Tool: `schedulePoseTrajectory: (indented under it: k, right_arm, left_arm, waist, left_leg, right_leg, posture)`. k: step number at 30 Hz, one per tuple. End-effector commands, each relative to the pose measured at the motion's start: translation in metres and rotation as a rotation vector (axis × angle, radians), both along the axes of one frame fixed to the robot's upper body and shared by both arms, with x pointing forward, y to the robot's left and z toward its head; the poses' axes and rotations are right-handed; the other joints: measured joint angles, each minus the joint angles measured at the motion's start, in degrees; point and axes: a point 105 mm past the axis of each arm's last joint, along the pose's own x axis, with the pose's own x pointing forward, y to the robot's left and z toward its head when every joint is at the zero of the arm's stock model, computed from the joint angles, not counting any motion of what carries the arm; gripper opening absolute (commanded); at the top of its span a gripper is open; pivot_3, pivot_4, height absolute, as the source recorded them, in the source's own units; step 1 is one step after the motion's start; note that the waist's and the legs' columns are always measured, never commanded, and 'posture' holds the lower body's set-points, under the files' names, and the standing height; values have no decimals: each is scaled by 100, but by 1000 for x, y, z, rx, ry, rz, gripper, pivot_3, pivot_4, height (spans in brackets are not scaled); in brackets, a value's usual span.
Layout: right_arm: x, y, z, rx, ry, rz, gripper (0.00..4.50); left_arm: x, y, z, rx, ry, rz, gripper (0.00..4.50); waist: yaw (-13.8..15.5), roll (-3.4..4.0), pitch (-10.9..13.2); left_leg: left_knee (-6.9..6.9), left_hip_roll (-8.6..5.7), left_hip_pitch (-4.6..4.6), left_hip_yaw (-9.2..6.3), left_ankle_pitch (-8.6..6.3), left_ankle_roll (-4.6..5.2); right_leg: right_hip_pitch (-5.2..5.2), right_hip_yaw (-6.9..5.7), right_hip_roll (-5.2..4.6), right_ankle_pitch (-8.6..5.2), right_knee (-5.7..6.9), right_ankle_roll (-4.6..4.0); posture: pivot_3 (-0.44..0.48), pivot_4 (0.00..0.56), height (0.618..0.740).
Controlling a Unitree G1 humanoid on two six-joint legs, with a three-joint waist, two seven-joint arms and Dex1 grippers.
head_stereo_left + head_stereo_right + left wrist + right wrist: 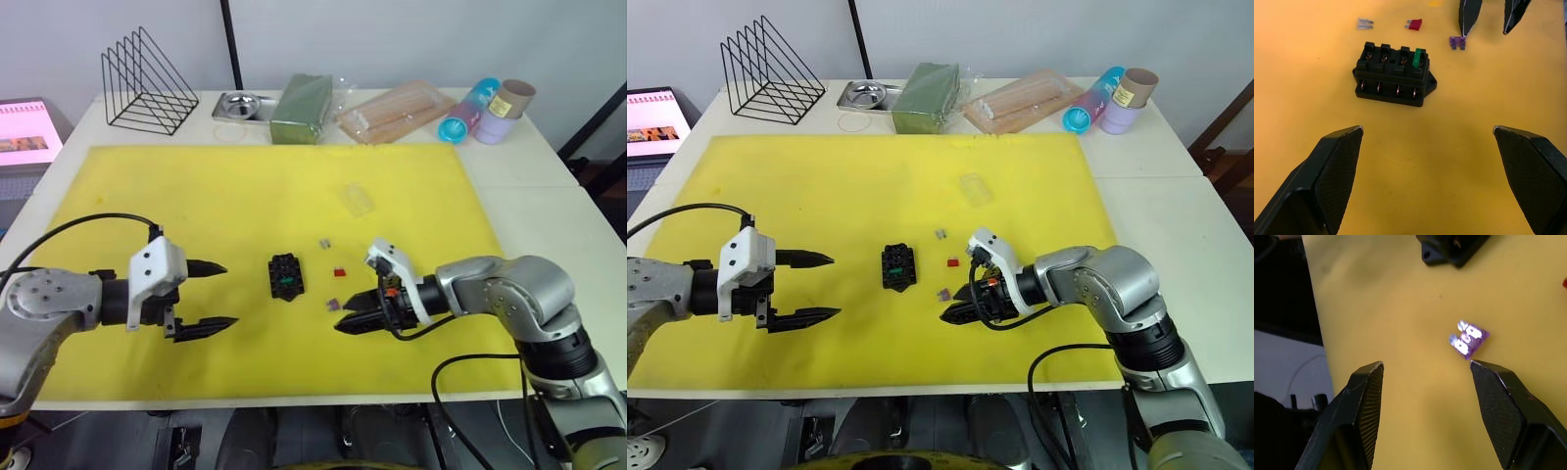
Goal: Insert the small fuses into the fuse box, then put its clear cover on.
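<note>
Resting on the yellow mat [196,186], the fuse box [286,275] carries the green fuse [1418,58] upright in an end slot. Purple fuse [333,305], red fuse [340,270] and greyish fuse [325,242] lie loose beside it; the clear cover [357,200] lies farther back. Right hand [351,313], fingers apart, hovers beside the purple fuse. Left hand [211,295] is spread wide and empty.

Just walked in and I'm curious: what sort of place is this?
Probably a robot test bench in a lab or office: a white table under a yellow mat, tiny fuses beside a fuse box, and a wire file rack.
</note>
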Motion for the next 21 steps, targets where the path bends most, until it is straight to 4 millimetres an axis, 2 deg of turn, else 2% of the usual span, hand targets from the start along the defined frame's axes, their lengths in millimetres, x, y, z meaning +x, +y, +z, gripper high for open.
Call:
schedulePoseTrajectory:
  k: [1,14,21]
  right_arm:
    - [2,0,3,-2,9,-16,2938]
    - [14,1,-3,85,204,-143,2938]
    - [16,4,-9,84,226,-174,2938]
  left_arm:
    - [0,-3,4,1,-34,-17,4500]
    - [2,-4,1,-4,-59,-6,4500]
    - [3,-5,1,-9,-73,7,4500]
  waist:
    - [-1,0,0]
    - [-21,-2,-1]
    - [-31,-2,-1]
  left_leg:
    - [0,0,-1,0,0,0]
    - [-2,1,0,-2,0,0]
    - [-2,2,1,-2,0,0]
  right_leg:
    - [0,0,0,0,0,0]
    - [1,0,3,0,0,1]
    - [1,0,5,1,0,1]
  posture:
    - [0,150,740]
    - [0,150,740]
    - [0,150,740]
